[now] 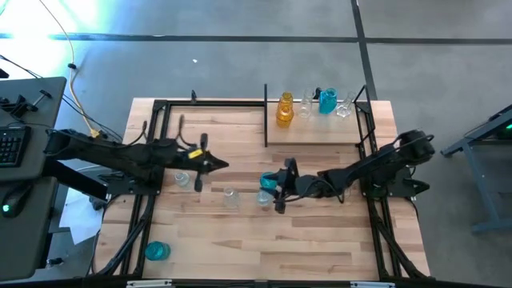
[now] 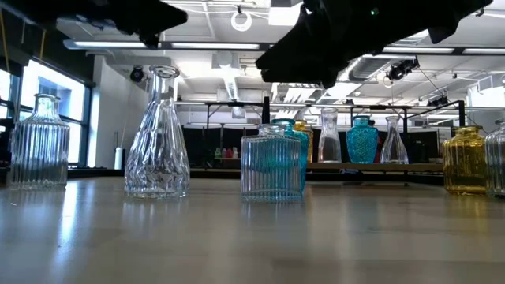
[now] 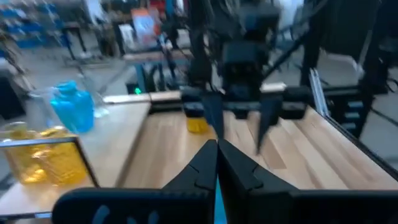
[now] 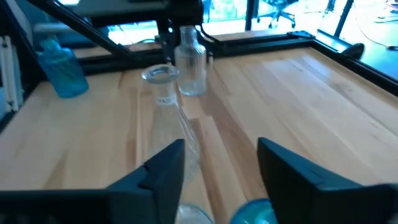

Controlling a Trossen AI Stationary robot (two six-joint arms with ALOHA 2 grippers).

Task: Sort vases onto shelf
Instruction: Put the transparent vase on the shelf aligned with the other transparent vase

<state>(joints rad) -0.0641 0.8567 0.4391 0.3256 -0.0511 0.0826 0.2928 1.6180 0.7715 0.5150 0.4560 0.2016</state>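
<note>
On the shelf (image 1: 320, 132) at the far right stand two amber vases (image 1: 285, 110), a teal vase (image 1: 327, 101) and two clear vases (image 1: 306, 104). On the table stand a teal vase (image 1: 268, 182) and a clear vase (image 1: 264, 198) side by side. Two more clear vases (image 1: 231, 198), (image 1: 182, 180) stand to their left. My right gripper (image 4: 221, 165) is open and reaches from the right. The tops of the teal vase (image 4: 255, 213) and the clear vase (image 4: 193, 214) show low between its fingers. My left gripper (image 3: 216, 158) is shut, level, to the right of the left clear vase, and holds nothing.
Another teal vase (image 1: 157, 251) stands near the front left corner. The low view shows an amber vase (image 2: 465, 162) at the right. A black frame (image 1: 152, 160) runs along the table's sides. Bare wood lies in the near middle (image 1: 272, 248).
</note>
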